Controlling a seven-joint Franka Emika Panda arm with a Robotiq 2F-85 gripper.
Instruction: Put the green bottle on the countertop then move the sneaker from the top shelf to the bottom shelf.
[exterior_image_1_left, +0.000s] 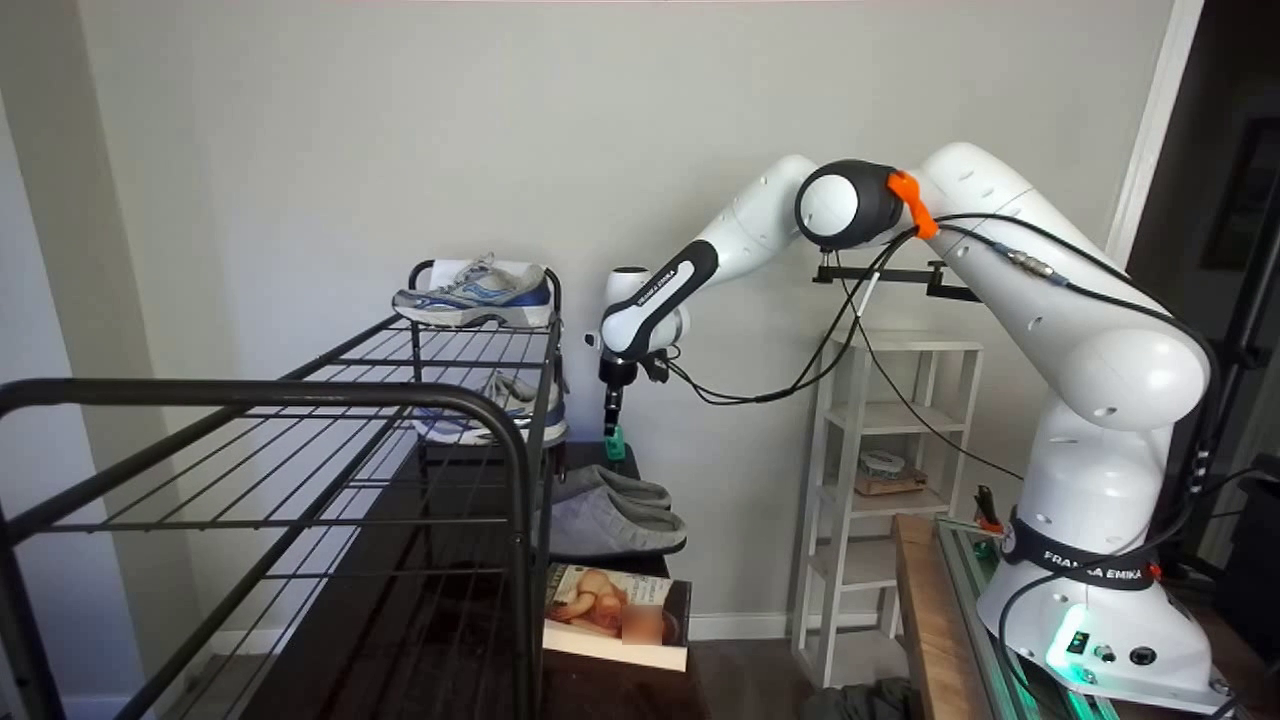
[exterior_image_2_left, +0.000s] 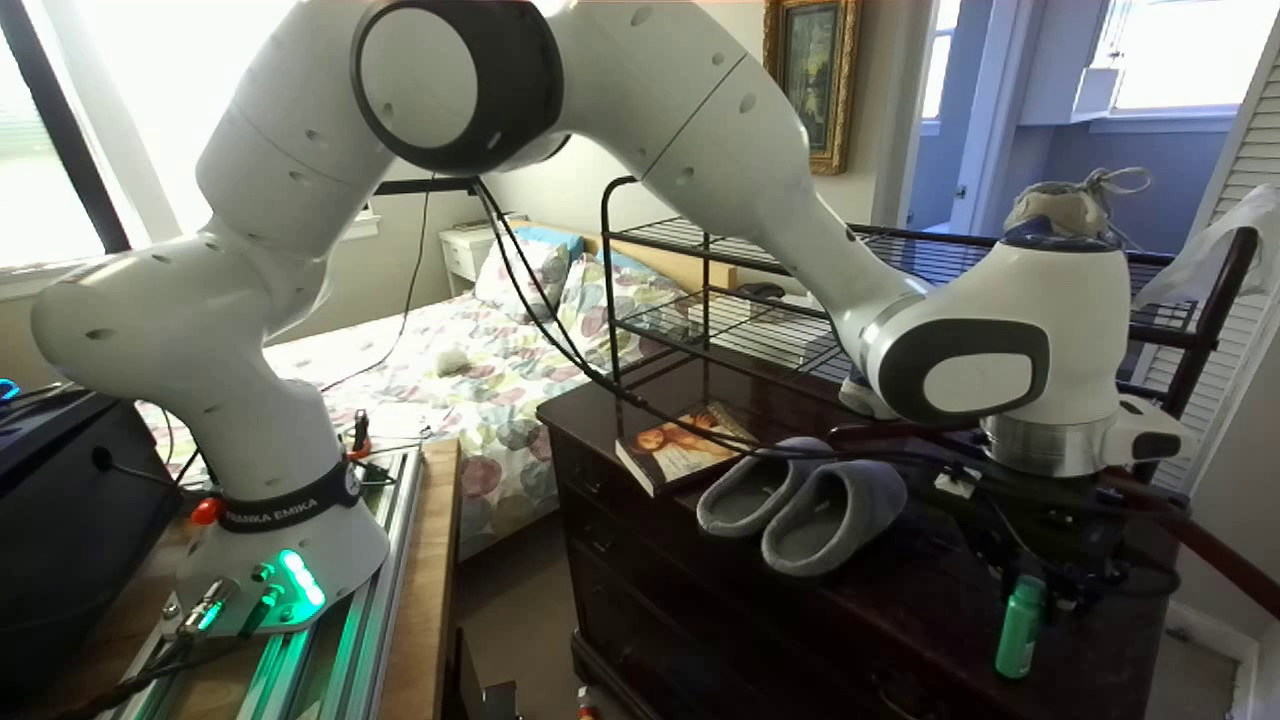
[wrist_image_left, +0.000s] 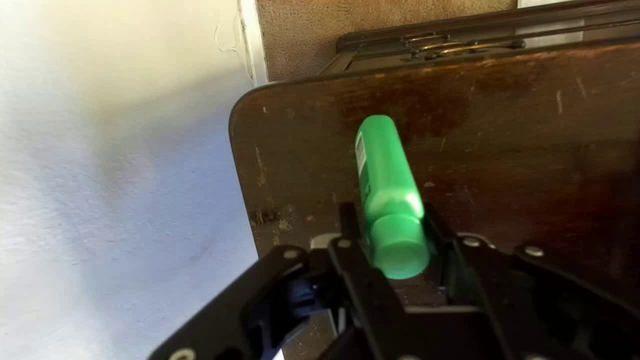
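The green bottle (wrist_image_left: 387, 170) is between the two fingers of my gripper (wrist_image_left: 392, 215), which is opening around its neck end in the wrist view. Its base points away, over the dark dresser top. It also shows below the gripper in both exterior views (exterior_image_1_left: 615, 444) (exterior_image_2_left: 1020, 628). I cannot tell whether its base touches the wood. The grey-and-white sneaker (exterior_image_1_left: 480, 296) with blue parts sits at the far end of the top shelf (exterior_image_1_left: 440, 362) of the black wire rack. In an exterior view, the arm partly hides the sneaker (exterior_image_2_left: 1060, 208).
More sneakers (exterior_image_1_left: 490, 405) sit on a lower shelf. Grey slippers (exterior_image_1_left: 615, 520) and a book (exterior_image_1_left: 615, 615) lie on the dark dresser (wrist_image_left: 525, 125) before the rack. A wall (wrist_image_left: 125, 200) stands close beside the dresser end. A white shelving unit (exterior_image_1_left: 835, 480) stands behind.
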